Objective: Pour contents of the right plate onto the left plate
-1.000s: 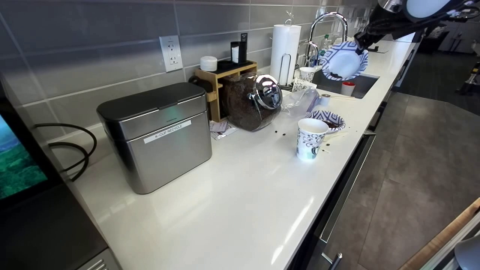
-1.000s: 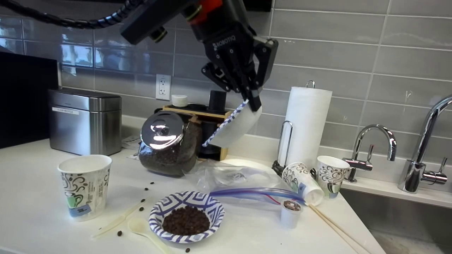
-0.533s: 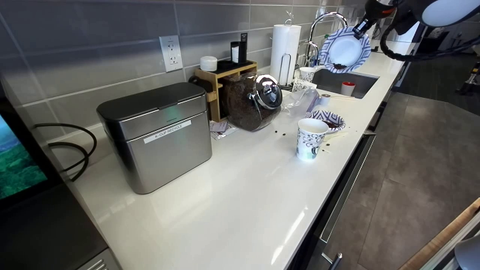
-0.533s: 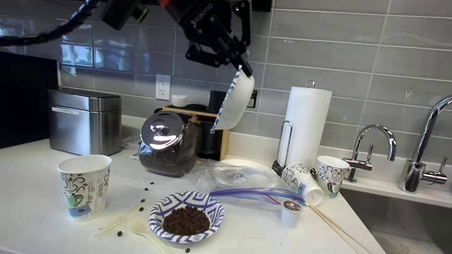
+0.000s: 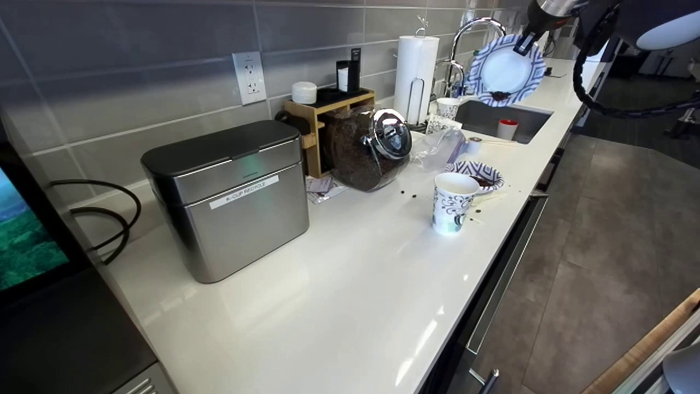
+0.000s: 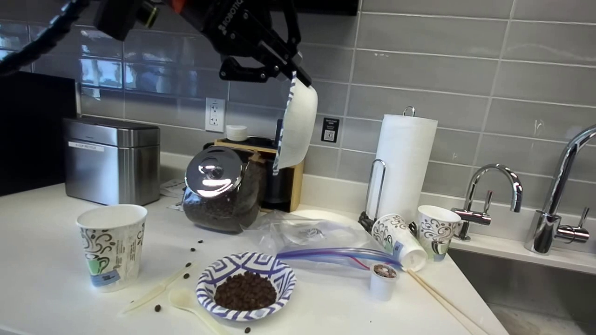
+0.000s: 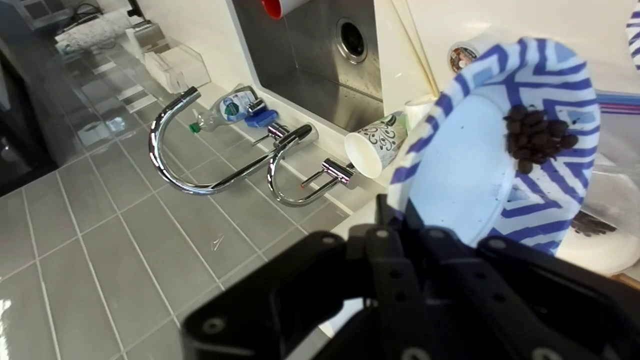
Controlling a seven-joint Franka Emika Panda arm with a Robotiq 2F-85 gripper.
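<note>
Pinching the raised plate [image 7: 457,150] by its rim, the claw [image 7: 398,212] holds it well above the tabletop [image 6: 330,309]. This blue-and-white patterned plate is tilted steeply, nearly on edge; in an exterior view its pale underside faces the side where the sink [image 6: 549,288] lies. In the wrist view, a small clump of dark beans [image 7: 535,136] lies against the patterned wall, across from the claw. The lower plate [image 6: 247,261], similarly patterned, sits level on the tabletop, a heap of beans [image 6: 246,292] filling its middle. Just beside it lies a pale spoon [image 6: 184,298], and loose beans [image 6: 158,307] are scattered near a second pale utensil [image 6: 157,291]. A paper cup [image 6: 111,256] stands upright near these. Beyond the lower plate rest a clear zip bag [image 6: 321,239] and a clear jar [image 6: 228,214] with a shiny lid [image 6: 212,170], and a paper towel roll [image 6: 405,163] stands upright farther over. Near the bag, a small pod cup [image 6: 383,284] stands close to two wooden sticks [image 6: 443,298].
</note>
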